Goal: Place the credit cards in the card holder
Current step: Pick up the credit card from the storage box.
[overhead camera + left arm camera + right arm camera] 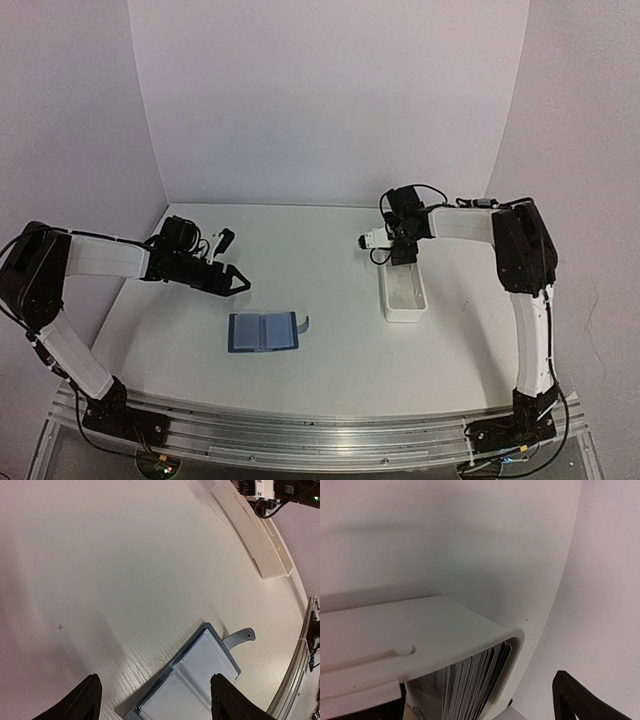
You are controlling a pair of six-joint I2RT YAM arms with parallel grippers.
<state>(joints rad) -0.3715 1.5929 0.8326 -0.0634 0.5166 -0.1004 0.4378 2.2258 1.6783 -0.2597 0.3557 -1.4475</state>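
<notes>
Credit cards [470, 680]: on edge in white tray [404, 316]. Card holder [262, 331]: open flat, mid-table. Left gripper [238, 282], right gripper [402, 258]: spread, empty. I fear tight packing makes me pinch several.

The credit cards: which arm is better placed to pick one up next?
Right. The right gripper hangs over the far end of the white tray, where the credit cards stand on edge. The left gripper is near the card holder, away from them.
</notes>
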